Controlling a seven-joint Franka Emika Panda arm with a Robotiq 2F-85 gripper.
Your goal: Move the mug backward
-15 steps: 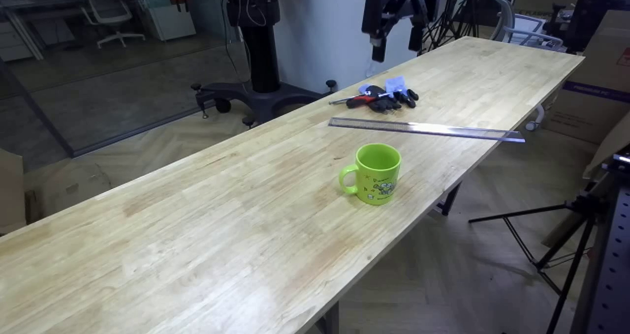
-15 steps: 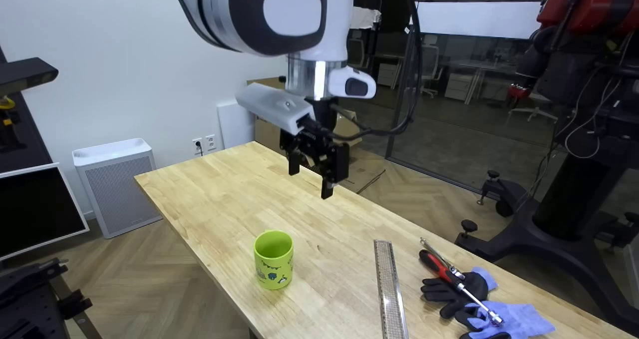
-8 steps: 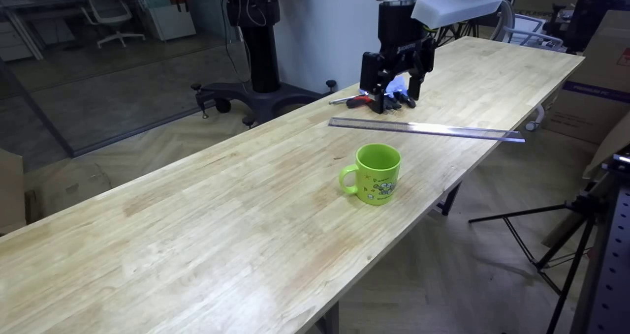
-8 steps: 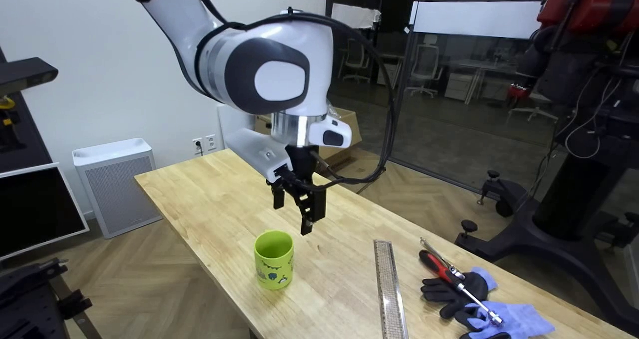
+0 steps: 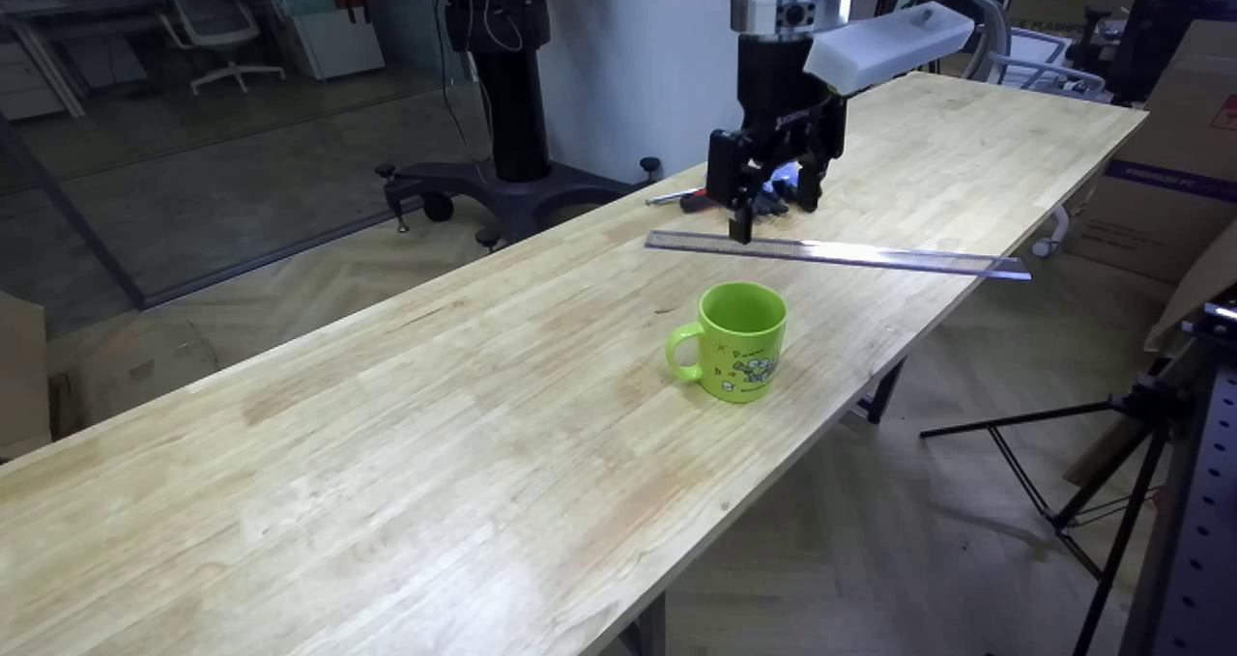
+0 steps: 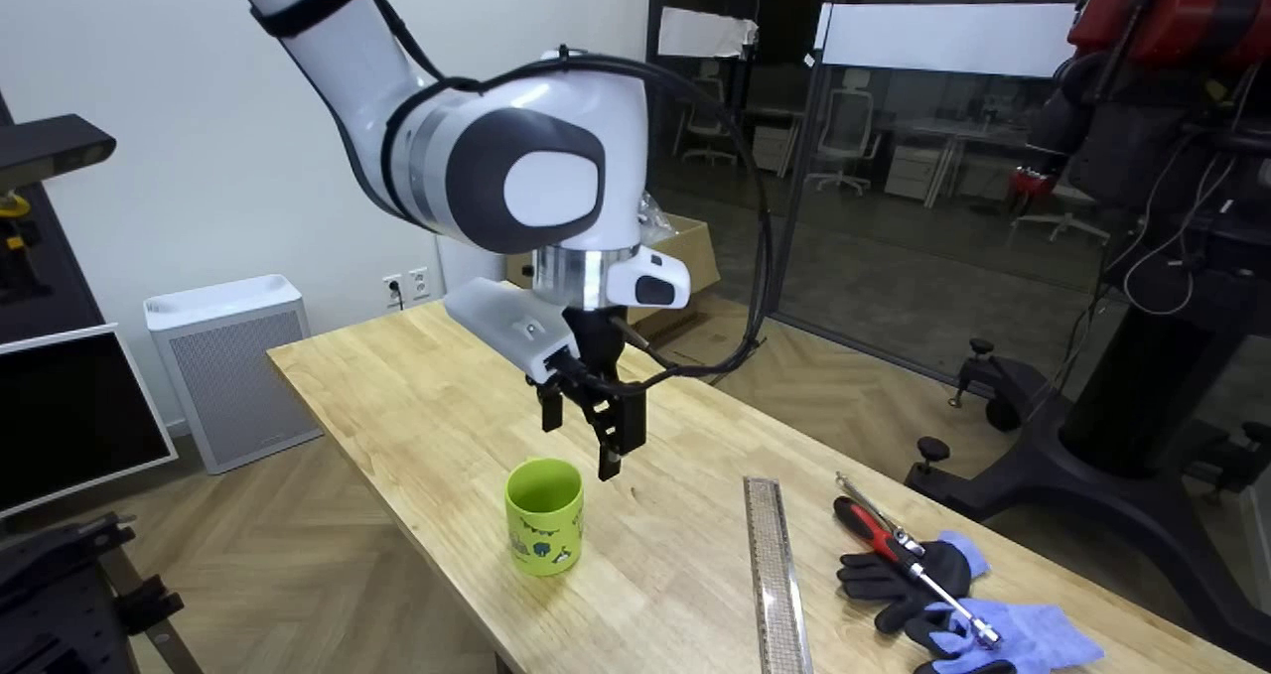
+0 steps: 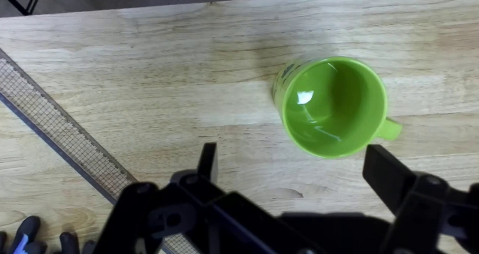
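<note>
In an exterior view, the lime-green mug (image 5: 739,366) stands upright near the right edge of the wooden tabletop (image 5: 435,424), handle (image 5: 687,373) leftward. Beyond hangs the Robotiq gripper (image 5: 774,217), jaws parted, empty. Presumably light, rigid, slick and breakable; pinch one wall from above.

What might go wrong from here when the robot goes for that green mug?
The mug stands near a table edge, so an outward bump could push it off. In the wrist view, the open gripper looks off-centre from the mug, one fingertip showing close to the handle; coming down like that, it might clip the mug and tip it.
</note>
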